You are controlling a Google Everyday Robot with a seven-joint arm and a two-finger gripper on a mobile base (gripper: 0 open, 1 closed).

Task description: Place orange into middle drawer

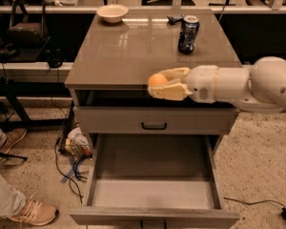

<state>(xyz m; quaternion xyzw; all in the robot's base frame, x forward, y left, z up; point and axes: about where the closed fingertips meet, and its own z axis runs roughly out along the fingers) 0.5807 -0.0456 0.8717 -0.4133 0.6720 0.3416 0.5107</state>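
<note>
The orange point(157, 80) is a small round fruit held between the pale fingers of my gripper point(163, 84). The gripper is shut on it and hangs in the air at the front edge of the cabinet top, above the shut upper drawer front point(154, 120). My white arm reaches in from the right. The middle drawer point(152, 193) is pulled wide open below, showing a bare flat grey-brown floor with nothing in it. The orange is well above the drawer, over its back part.
A dark drinks can point(188, 34) stands on the cabinet top point(124, 56) at the back right. A pale bowl point(112, 12) sits at the back left. A person's legs and shoe point(31, 211) are at the lower left. Cables and a bag point(76, 144) lie on the floor left of the cabinet.
</note>
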